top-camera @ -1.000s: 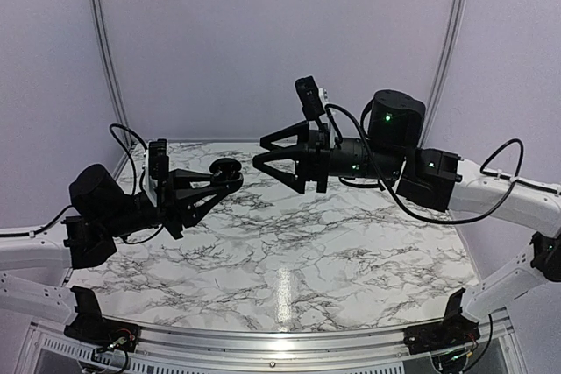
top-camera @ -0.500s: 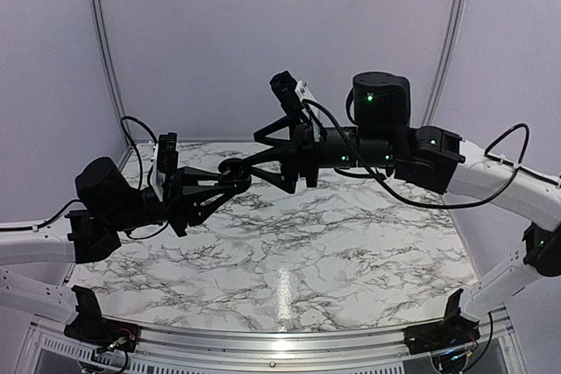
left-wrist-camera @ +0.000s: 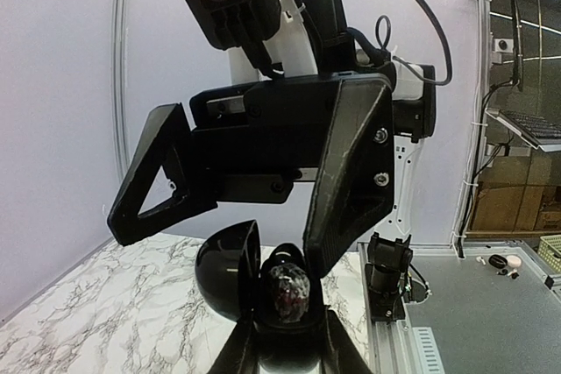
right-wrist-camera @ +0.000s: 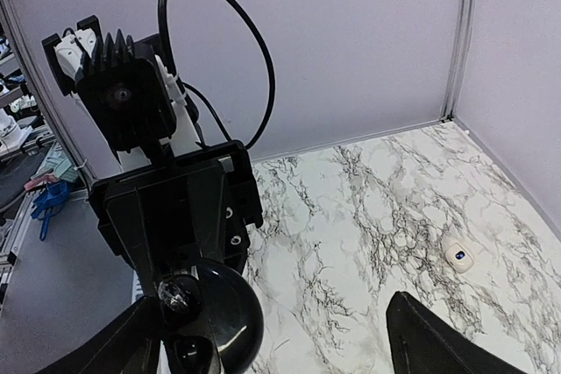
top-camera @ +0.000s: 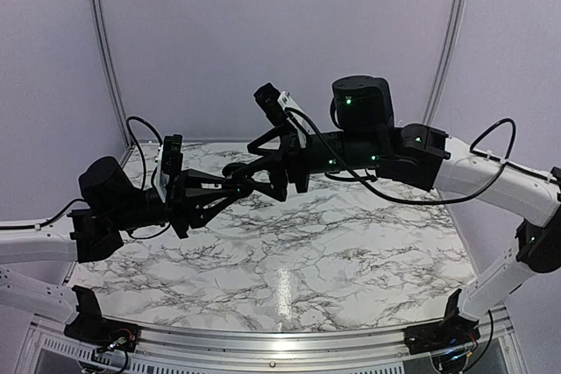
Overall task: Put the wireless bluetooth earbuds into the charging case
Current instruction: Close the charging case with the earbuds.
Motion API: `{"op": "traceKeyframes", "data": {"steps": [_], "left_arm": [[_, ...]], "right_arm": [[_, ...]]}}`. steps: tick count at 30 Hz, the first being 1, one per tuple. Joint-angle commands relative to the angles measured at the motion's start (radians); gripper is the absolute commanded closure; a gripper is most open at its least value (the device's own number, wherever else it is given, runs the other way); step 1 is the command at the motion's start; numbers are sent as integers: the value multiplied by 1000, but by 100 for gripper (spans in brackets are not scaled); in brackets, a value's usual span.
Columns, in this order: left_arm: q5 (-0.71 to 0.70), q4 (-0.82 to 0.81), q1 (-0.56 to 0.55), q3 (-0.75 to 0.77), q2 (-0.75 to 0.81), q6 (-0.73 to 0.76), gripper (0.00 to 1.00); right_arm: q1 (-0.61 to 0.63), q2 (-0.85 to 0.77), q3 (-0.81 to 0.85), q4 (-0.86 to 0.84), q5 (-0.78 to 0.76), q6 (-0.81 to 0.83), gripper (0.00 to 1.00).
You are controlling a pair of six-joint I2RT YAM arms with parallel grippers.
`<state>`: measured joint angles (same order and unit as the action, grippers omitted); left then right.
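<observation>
The marbled desk (top-camera: pixel 351 251) lies below the case (left-wrist-camera: pixel 230 269), which is held well above it. The left arm (top-camera: pixel 110 199) is stretched toward the case from one side and the right arm (top-camera: pixel 421 159) from the other, so that both meet at it. The left end effector (top-camera: pixel 235 186) is pinched on the case's lower half, one finger on each side. The right end effector (top-camera: pixel 252 167) is spread wide over the case, one fingertip off to the lid's side and the other just beside the opening; whether it touches the case cannot be told. The case is black, round and hinged, with its lid swung open and upright. A dark, glinting earbud (left-wrist-camera: pixel 289 288) is seen seated inside the case. A small white rounded piece (right-wrist-camera: pixel 458 256) with a dark spot lies on the desk, well apart from the case; what it is cannot be told.
</observation>
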<state>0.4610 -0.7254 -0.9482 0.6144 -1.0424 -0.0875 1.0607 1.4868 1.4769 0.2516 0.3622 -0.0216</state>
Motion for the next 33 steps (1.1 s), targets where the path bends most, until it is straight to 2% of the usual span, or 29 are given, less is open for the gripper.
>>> {"op": "traceKeyframes", "data": {"steps": [1, 20, 33], "left_arm": [[13, -3, 5, 35, -2, -2, 100], [-21, 19, 5, 25, 26, 48, 100], [-32, 51, 4, 26, 48, 80, 100]], "right_arm": [[6, 17, 53, 5, 23, -35, 11], [-10, 74, 101, 140, -69, -73, 23], [-27, 114, 119, 220, -51, -66, 38]]}}
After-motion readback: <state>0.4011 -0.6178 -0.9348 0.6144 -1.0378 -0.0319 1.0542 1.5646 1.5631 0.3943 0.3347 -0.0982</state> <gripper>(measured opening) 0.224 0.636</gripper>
